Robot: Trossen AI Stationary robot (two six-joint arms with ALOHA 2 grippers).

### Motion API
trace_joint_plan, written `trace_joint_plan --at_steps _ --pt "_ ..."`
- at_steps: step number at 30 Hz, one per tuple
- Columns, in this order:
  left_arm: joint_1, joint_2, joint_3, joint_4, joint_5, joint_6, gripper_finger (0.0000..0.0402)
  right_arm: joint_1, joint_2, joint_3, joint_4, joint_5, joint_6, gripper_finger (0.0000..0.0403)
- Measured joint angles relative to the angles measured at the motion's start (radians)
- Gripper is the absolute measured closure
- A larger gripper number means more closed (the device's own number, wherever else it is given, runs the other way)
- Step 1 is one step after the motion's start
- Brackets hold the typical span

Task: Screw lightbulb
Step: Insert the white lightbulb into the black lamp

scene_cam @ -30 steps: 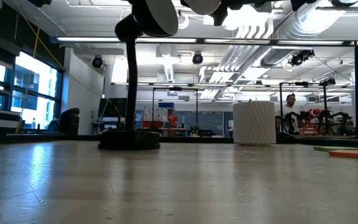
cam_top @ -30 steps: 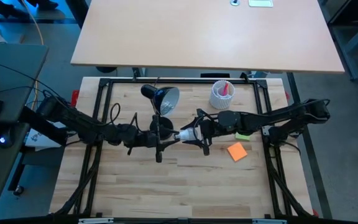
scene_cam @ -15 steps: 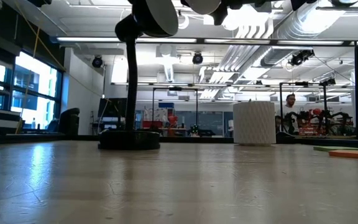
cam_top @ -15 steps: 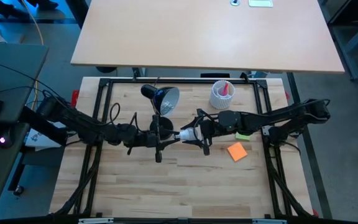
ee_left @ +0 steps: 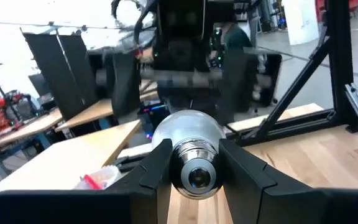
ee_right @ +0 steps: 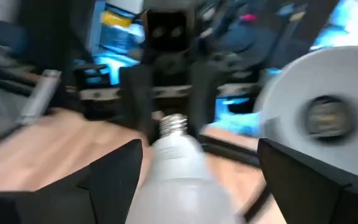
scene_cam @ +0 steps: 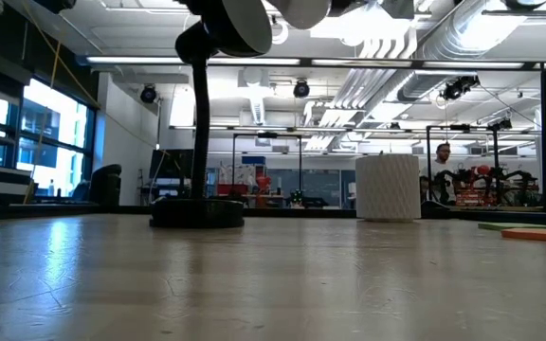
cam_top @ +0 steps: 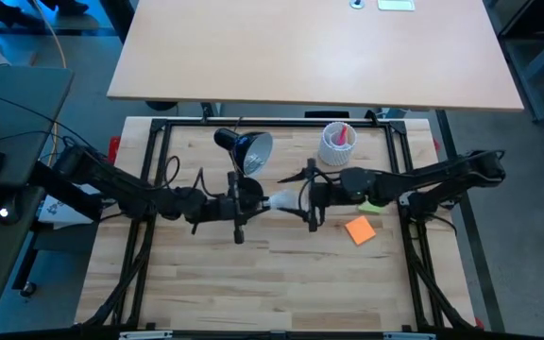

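Above mid-table hangs lightbulb (cam_top: 280,201), long axis level, screw base pinched in left gripper (cam_top: 249,202). Beside its globe, right gripper (cam_top: 300,199) spread wide, holding nothing. Just behind: lamp shade (cam_top: 251,151), likely the socket.

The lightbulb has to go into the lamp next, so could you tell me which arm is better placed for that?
Probably the right. The left gripper has its fingers clamped on the lightbulb at its screw base, just in front of the lamp. The right gripper is open, its fingers clear of the glass.
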Motion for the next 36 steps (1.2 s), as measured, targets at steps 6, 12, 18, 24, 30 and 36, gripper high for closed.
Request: trace_joint_plan --at_steps 6,12,18,24,30,36 --pt "-0.039 -0.116 -0.134 0.159 0.004 -0.011 0.0300 0.087 -0.071 0.000 -0.012 0.144 -0.140 0.0087" --pt "-0.049 -0.198 -0.295 0.467 0.188 -0.013 0.0300 0.156 -0.003 0.001 0.093 0.117 -0.438 0.0087" --pt "-0.047 -0.211 -0.383 0.640 0.266 -0.038 0.0300 0.169 0.117 0.001 0.367 0.150 -0.713 0.0087" --pt "-0.047 -0.210 -0.391 0.634 0.269 -0.059 0.0297 0.151 0.167 0.085 0.356 0.049 -0.752 0.0087" --pt "-0.046 -0.209 -0.391 0.620 0.269 -0.055 0.0295 0.125 0.234 0.252 0.084 0.003 -0.704 0.0087" --pt "-0.046 -0.209 -0.390 0.595 0.269 -0.054 0.0297 0.117 0.306 0.361 0.027 0.048 -0.696 0.0087"
